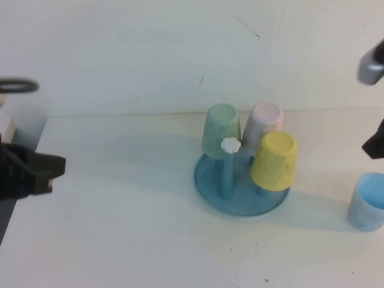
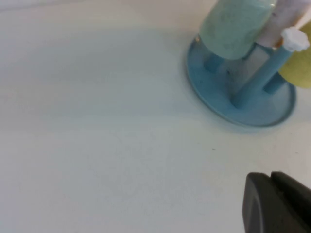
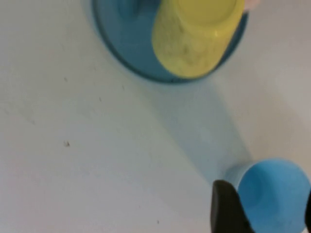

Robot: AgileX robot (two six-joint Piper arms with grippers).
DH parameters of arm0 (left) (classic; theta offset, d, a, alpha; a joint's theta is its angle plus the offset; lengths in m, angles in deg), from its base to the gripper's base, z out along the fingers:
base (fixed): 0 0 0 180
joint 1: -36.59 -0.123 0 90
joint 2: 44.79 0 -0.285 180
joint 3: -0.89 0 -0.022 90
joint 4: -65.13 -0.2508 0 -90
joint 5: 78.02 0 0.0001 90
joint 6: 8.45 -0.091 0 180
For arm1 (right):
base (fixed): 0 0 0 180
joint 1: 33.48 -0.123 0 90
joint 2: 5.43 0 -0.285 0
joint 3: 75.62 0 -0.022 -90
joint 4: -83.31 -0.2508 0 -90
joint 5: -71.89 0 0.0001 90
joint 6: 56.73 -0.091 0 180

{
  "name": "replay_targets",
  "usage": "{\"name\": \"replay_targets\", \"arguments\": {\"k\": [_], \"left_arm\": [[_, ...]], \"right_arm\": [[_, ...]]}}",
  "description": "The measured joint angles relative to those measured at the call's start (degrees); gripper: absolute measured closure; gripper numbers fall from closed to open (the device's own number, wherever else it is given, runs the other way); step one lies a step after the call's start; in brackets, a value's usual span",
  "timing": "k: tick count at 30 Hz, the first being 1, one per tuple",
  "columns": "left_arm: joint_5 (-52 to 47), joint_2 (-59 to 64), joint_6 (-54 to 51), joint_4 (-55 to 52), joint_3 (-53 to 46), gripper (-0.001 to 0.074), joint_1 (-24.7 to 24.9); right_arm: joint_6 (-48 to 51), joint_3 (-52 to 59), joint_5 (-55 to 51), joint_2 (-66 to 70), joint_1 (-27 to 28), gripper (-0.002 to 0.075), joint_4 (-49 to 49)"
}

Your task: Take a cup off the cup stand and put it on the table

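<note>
cup (image 1: 366, 209): light blue, upright, open-topped

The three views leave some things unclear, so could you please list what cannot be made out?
- Right gripper: cut off by the frame edges in high and right wrist views; fingers are still above the blue cup.
- Left gripper: fingers cut off below the tips in left wrist view.
- Pink cup: partly hidden behind the yellow cup on the cup stand.

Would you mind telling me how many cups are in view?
4. Green cup, pink cup and yellow cup sit inverted on the cup stand; the blue cup stands upright on the table, right side.
</note>
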Motion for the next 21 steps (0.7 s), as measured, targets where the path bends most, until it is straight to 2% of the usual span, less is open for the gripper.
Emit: {"name": "replay_targets", "arguments": {"k": [8, 11, 15, 19, 21], "left_arm": [[16.1, -15.4, -0.7, -0.8, -17.2, 0.0736, 0.0], [18.9, -20.5, -0.8, -0.8, -22.1, 0.0736, 0.0], [19.3, -25.4, -0.8, -0.8, -26.6, 0.0736, 0.0], [17.4, -28.1, -0.8, -0.3, -29.6, 0.0736, 0.0], [15.7, -28.1, -0.4, -0.2, -30.6, 0.0736, 0.0]], "right_arm": [[12.9, 14.2, 11.7, -20.8, 0.0, 0.0417, -13.1], [19.1, 20.4, 17.1, -27.2, 0.0, 0.0456, -20.6], [36.1, 29.2, 22.3, -33.4, 0.0, 0.0557, -36.6], [56.9, 37.6, 24.2, -38.0, 0.0, 0.0678, -58.9], [64.2, 40.6, 24.9, -39.2, 0.0, 0.0706, -68.0]]}}
